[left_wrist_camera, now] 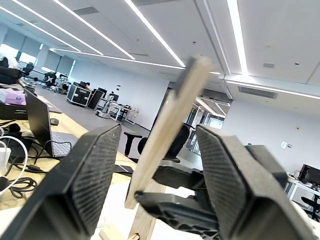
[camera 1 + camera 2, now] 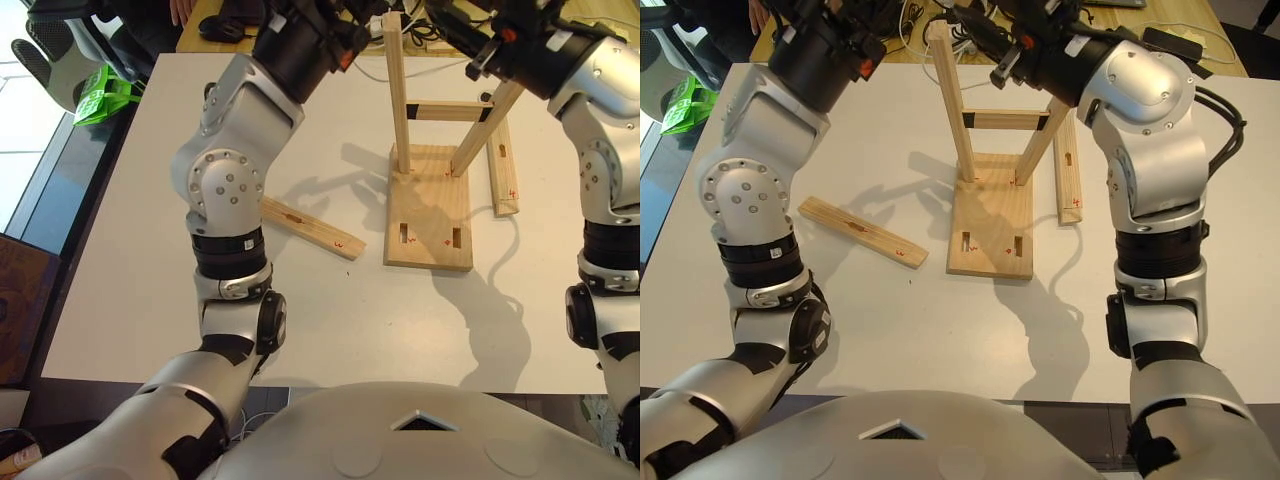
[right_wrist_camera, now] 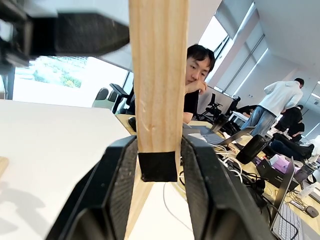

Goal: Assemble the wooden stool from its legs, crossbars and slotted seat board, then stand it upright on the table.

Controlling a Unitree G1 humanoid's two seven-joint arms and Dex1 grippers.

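The slotted seat board (image 2: 430,225) lies flat on the white table. Two legs stand in its far slots, joined by a crossbar (image 2: 447,110). A second crossbar (image 2: 397,95) has one end between the fingers (image 1: 95,170) of my left gripper (image 1: 157,132), which is open with a gap on each side. The tilted leg (image 2: 487,125) leans to the right, and my right gripper (image 3: 157,145) is shut on the second crossbar. A loose leg (image 2: 310,228) lies left of the board, partly under my left arm. Another loose leg (image 2: 503,165) lies at the board's right.
The table's near half in front of the board is bare (image 2: 400,320). A desk with cables and a mouse (image 2: 220,28) adjoins the far edge. A green bag (image 2: 100,95) sits off the table's left edge.
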